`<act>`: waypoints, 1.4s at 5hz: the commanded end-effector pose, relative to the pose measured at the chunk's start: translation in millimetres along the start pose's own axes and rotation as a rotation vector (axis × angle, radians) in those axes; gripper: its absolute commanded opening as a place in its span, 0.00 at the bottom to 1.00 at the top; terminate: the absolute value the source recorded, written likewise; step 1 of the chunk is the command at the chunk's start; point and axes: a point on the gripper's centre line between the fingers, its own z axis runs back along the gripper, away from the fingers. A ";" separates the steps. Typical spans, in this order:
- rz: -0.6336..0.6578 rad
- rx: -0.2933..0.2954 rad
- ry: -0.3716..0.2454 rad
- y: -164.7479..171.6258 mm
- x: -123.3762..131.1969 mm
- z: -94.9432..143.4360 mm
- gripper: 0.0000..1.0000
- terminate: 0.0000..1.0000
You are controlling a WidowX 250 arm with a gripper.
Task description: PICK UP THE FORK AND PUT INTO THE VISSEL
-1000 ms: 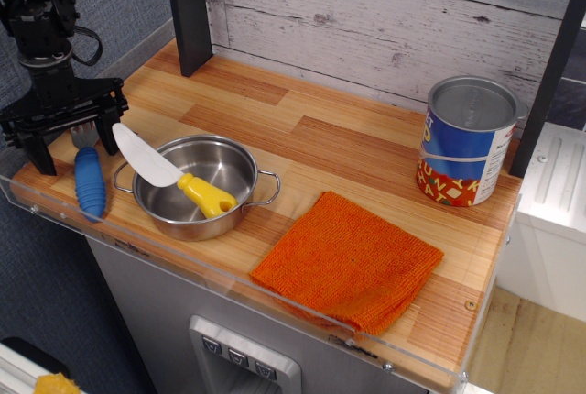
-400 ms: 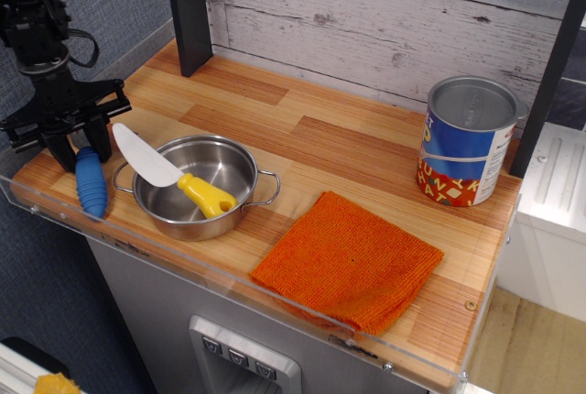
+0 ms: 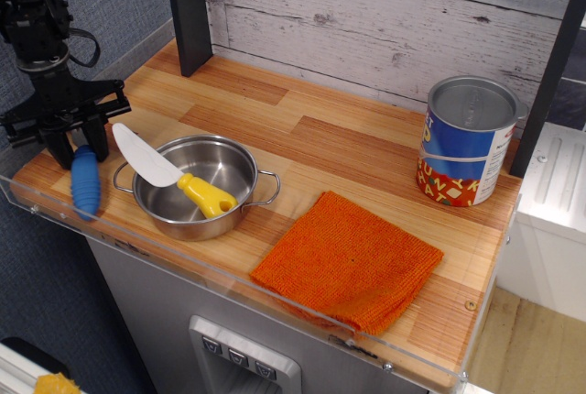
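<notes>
The fork (image 3: 84, 183) shows only its ribbed blue handle, lying along the left end of the wooden counter; its tines are hidden under my gripper. My gripper (image 3: 78, 144) points down over the fork's far end, its black fingers closed in around it. The vissel (image 3: 174, 222), a shiny steel pot with wire loop handles, stands just right of the fork. A knife with a yellow handle (image 3: 207, 195) and a white blade rests in the pot, its blade sticking out over the left rim toward my gripper.
An orange cloth (image 3: 352, 261) lies at the front right. A blue tin can (image 3: 465, 142) stands at the back right. A black post (image 3: 188, 9) rises at the back left before a grey plank wall. A clear plastic lip (image 3: 229, 279) edges the counter's front.
My gripper's fingers, spread wide a second ago, have closed in on the fork's far end. The blue handle has shifted slightly to the left.
</notes>
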 end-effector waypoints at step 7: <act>-0.465 -0.237 -0.162 -63.4 -102.1 126.1 0.00 0.00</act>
